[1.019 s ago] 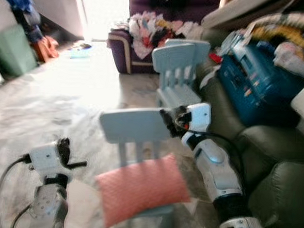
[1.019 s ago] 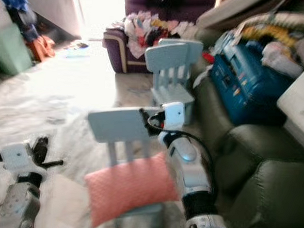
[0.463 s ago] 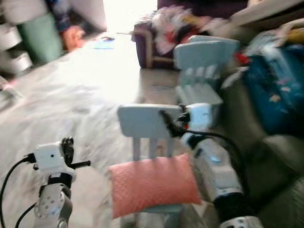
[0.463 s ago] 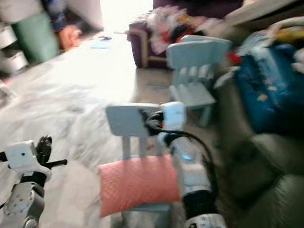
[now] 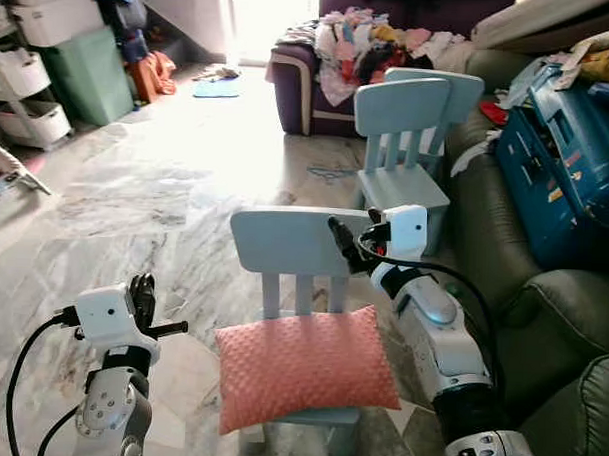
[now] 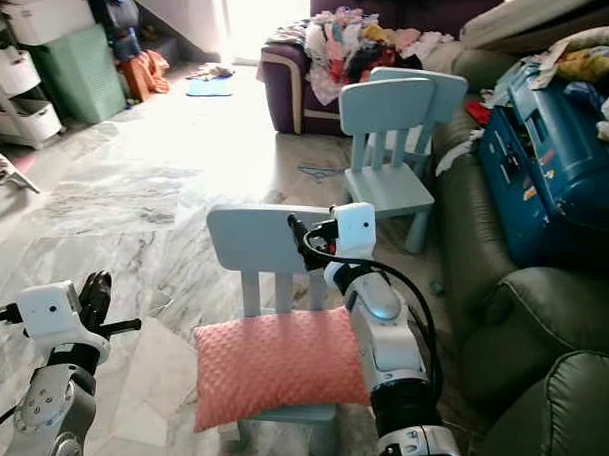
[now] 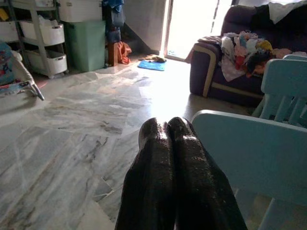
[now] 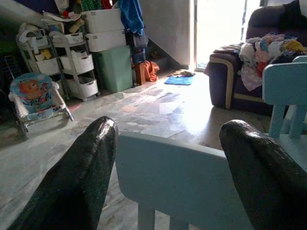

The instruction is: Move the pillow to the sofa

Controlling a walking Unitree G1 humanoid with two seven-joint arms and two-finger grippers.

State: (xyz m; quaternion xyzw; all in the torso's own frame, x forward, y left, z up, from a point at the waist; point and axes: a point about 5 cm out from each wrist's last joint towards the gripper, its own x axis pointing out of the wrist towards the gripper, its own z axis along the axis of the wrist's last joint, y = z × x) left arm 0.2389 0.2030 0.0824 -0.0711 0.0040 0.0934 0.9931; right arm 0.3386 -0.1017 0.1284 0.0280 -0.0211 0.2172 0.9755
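A pink pillow point(image 5: 304, 373) lies on the seat of a small light-blue chair point(image 5: 284, 239) right in front of me. My right gripper point(image 5: 349, 235) is open, with both fingers on the near side of the chair's backrest point(image 8: 182, 167), above and behind the pillow. Its fingertips point(image 8: 103, 129) do not touch the pillow. My left gripper point(image 5: 141, 290) is shut on nothing and held low to the left of the chair, over the floor; its closed fingers point(image 7: 168, 143) point past the backrest. A dark green sofa point(image 5: 547, 307) stands to the right.
A second light-blue chair point(image 5: 408, 122) stands behind the first. A blue case point(image 5: 562, 157) and loose items lie on the green sofa. A purple sofa point(image 5: 290, 77) piled with clothes is at the back. Storage bins point(image 5: 85, 75) line the left wall, across open marble floor point(image 5: 135, 202).
The whole picture has shifted and sharpened as the camera moved. The right gripper stays at the chair's backrest, the left arm stays low, and the pillow still lies on the seat.
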